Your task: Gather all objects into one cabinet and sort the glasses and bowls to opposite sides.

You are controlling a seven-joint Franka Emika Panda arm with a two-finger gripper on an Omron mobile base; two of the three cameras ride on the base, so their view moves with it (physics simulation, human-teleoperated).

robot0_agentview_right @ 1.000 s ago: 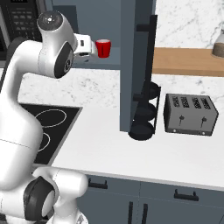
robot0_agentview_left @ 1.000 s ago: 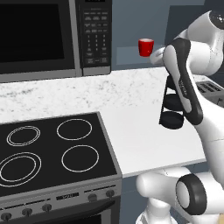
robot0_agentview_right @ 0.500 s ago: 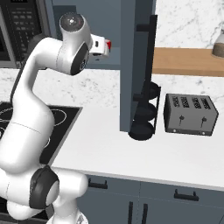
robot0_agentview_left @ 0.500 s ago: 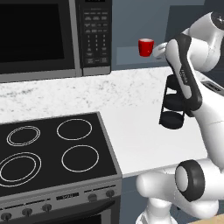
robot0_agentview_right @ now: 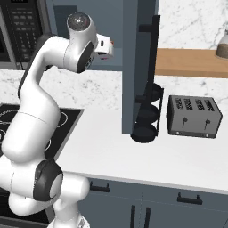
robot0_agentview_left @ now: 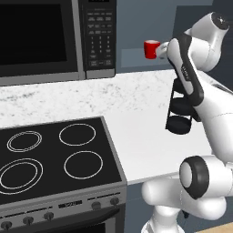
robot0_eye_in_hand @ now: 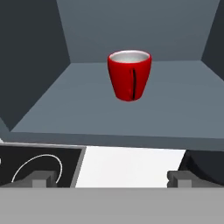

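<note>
Microwave point(robot0_agentview_left: 54, 38) and stovetop point(robot0_agentview_left: 50, 159) sit to the left of the white counter point(robot0_agentview_left: 136, 109), with a dark tiered rack point(robot0_agentview_right: 149, 111) and a toaster point(robot0_agentview_right: 193, 116) farther right beside a wooden shelf point(robot0_agentview_right: 191, 62). Between the gripper point(robot0_eye_in_hand: 112, 179) and the red cup point(robot0_eye_in_hand: 129, 74) nothing intervenes. From the right base view the arm's own gripper hides nearly all of the cup. The cup is glossy red with a pale inside and a dark vertical line down its front; it stands upright toward the back of the slate-blue recess point(robot0_eye_in_hand: 87, 109). The fingertips point(robot0_eye_in_hand: 41, 178) stand wide apart, short of the cup and holding nothing.
</note>
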